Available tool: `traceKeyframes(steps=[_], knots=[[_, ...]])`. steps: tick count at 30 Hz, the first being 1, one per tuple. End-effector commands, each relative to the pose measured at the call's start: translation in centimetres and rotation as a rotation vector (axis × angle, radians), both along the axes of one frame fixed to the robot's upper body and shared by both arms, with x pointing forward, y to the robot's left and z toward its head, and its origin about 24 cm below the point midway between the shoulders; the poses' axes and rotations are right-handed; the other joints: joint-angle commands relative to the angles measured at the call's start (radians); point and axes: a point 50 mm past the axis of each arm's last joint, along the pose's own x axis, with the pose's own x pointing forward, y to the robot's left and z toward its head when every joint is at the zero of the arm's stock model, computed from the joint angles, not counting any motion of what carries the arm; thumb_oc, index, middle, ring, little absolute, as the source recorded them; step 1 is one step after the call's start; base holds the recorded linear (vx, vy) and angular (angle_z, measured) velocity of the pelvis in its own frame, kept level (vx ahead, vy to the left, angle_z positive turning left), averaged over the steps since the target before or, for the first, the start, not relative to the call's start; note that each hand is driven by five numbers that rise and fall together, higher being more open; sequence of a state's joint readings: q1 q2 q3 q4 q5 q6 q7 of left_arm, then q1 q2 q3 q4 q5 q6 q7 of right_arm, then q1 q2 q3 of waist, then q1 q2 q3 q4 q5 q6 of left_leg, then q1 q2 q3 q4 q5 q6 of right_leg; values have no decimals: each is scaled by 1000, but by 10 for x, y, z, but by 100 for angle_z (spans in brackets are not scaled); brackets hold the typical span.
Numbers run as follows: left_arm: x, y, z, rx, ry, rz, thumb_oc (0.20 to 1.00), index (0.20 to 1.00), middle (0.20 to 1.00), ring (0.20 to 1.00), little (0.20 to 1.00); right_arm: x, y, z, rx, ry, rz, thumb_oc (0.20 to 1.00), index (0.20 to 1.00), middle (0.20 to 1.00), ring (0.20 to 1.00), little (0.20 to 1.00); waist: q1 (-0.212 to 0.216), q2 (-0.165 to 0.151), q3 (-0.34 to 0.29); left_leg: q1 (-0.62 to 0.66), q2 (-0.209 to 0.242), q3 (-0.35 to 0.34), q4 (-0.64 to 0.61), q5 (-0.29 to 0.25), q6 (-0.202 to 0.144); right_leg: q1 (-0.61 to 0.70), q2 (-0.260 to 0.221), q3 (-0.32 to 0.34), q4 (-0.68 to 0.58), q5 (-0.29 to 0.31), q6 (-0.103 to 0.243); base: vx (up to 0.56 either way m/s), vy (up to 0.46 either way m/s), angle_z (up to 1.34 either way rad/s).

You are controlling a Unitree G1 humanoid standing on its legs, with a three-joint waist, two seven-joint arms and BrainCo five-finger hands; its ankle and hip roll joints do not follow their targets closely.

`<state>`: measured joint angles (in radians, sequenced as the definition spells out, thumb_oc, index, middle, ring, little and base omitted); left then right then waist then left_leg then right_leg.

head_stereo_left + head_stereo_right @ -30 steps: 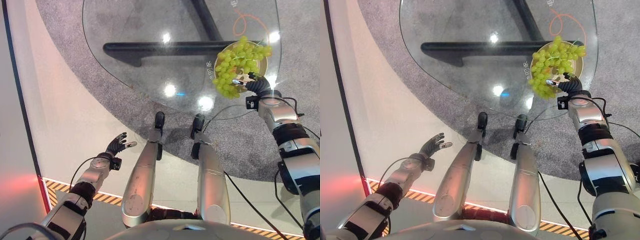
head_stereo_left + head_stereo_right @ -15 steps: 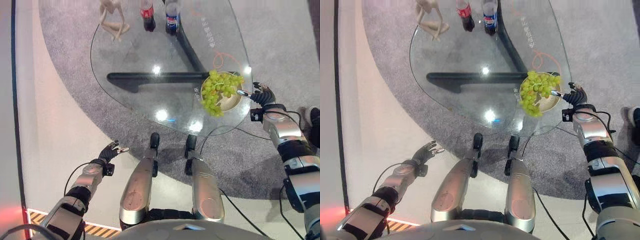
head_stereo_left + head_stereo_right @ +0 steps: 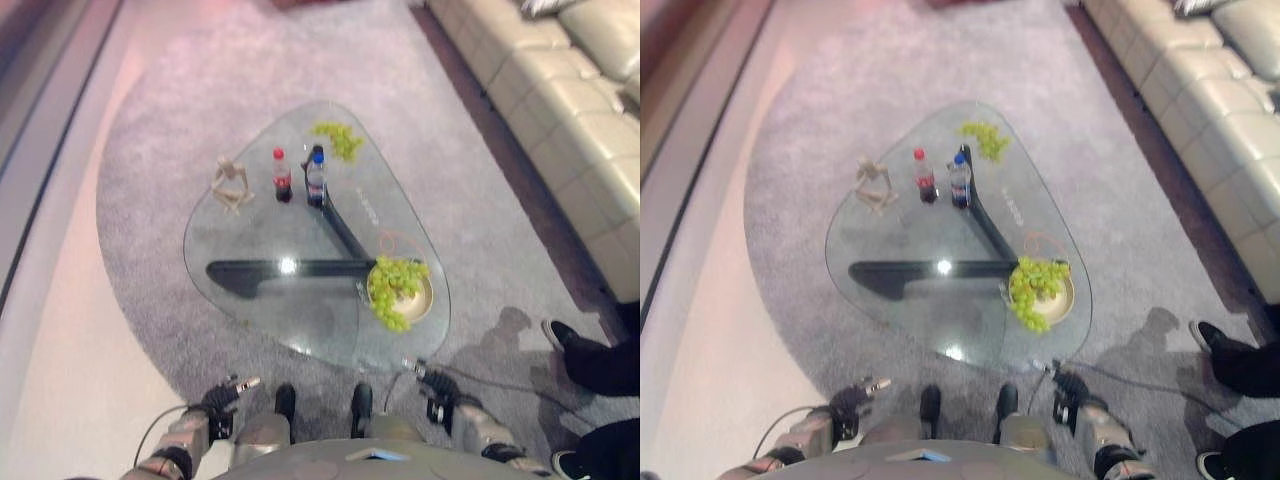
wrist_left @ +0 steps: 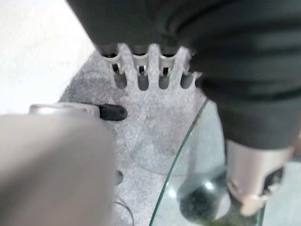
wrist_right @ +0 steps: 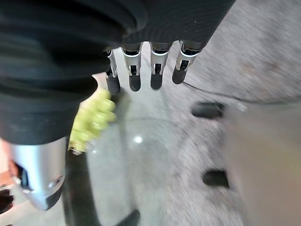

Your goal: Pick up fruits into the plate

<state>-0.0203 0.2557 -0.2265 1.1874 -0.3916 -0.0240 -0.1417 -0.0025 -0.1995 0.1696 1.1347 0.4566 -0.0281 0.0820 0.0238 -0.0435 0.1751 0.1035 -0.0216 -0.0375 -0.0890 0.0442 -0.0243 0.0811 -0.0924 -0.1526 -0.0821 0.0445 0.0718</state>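
Grey carpet surrounds my rounded glass table [image 3: 250, 225]; green grapes [image 3: 392, 287] fill its beige round plate [image 3: 424, 298], another green bunch [image 3: 340, 139] far off. Left hand [image 3: 222, 395] and right hand [image 3: 437, 384] hang released.

The left hand [image 3: 222, 393] and the right hand [image 3: 432, 382] each wear a dark ribbed cover [image 5: 56, 47] on the back. Their fingers [image 5: 157, 75] are silver with dark tips. The left arm [image 3: 178, 447] is shiny silver-grey.
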Motion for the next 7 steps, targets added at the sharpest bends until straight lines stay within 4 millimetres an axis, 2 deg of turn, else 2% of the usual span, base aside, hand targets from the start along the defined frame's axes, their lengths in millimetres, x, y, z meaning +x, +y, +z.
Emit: traceKeyframes(steps=[1, 5, 7], knots=[[-16, -2, -6, 11, 77, -27, 1000, 1000, 1000, 1000, 1000, 0, -7, 0, 22, -16, -28, 1000, 1000, 1000, 1000, 1000, 4, 31, -13, -2, -29, 62, 78, -105, 27, -25, 8, 3, 123, -50, 7, 19, 106, 4], [-29, -10, -11, -1, 133, -32, 1000, 1000, 1000, 1000, 1000, -36, -5, -11, 6, 173, 3, 1000, 1000, 1000, 1000, 1000, -4, 49, -36, 34, -32, 72, 53, -107, 32, 9, 9, 7, 103, -52, 4, 9, 107, -3], [-31, -11, -12, -7, 143, -34, 1000, 1000, 1000, 1000, 1000, -43, -5, -13, 16, 209, 21, 1000, 1000, 1000, 1000, 1000, -8, 53, -45, 47, -33, 74, 43, -105, 34, 18, 10, 13, 98, -52, 4, 7, 69, -4]])
